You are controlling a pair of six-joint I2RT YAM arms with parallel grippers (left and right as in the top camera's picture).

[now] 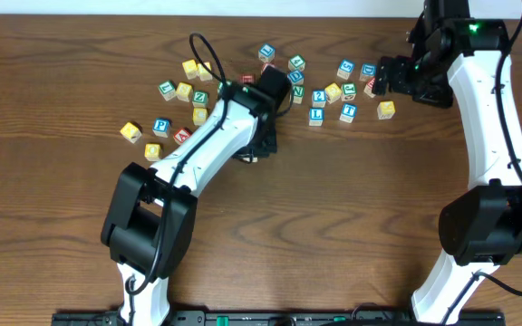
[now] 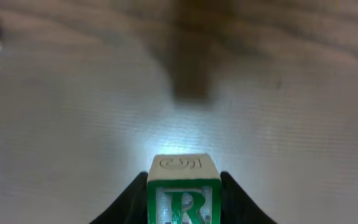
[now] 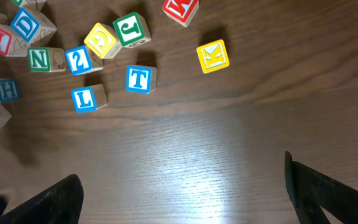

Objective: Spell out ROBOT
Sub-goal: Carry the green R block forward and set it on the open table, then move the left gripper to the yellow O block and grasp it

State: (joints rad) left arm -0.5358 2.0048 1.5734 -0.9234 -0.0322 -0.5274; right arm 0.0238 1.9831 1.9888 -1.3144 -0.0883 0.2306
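Green-framed wooden letter cube R (image 2: 183, 196) is clamped in the left hand (image 1: 256, 152), over the brown wooden surface (image 1: 352, 208), just near of the scattered cubes. The right hand (image 3: 182, 196) hangs wide apart, near of the blue-framed T cube (image 3: 138, 79).

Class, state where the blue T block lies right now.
In the right wrist view, the blue T block lies upper left of centre on the table, beside the blue L block, with the yellow K block farther right.
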